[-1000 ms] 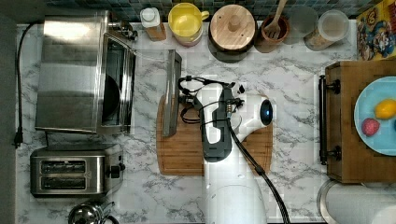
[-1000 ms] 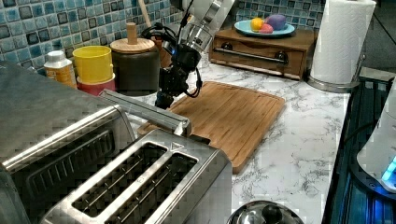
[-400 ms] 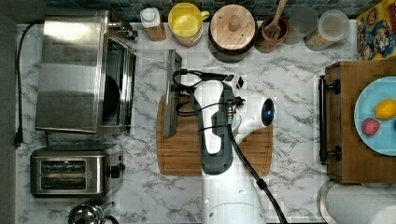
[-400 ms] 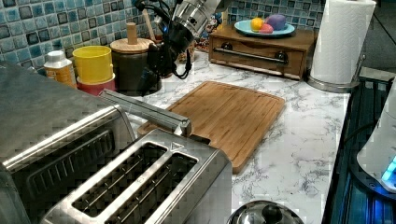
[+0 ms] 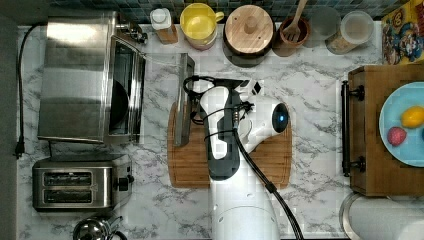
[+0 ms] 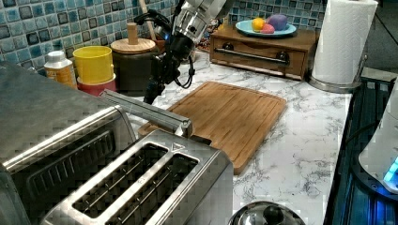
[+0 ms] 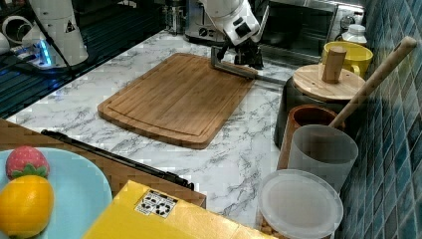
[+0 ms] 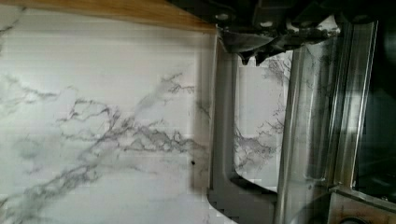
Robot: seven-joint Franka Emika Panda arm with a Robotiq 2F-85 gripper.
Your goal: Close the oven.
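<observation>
The stainless-steel oven (image 5: pixel 75 75) is seen at the top view's left, its glass door (image 5: pixel 160 97) lowered flat open, bar handle (image 5: pixel 184 100) outermost, dark interior exposed.

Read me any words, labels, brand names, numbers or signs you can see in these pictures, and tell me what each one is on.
No text can be read.
White sticker with black symbols on the yellow cardboard box: too small to read.
Black triangle mark on the white robot base: a sign, no legible words.
Printed picture on the yellow box in the top view: blurred, no readable words.
Label on the small white-capped bottle: unreadable.
</observation>
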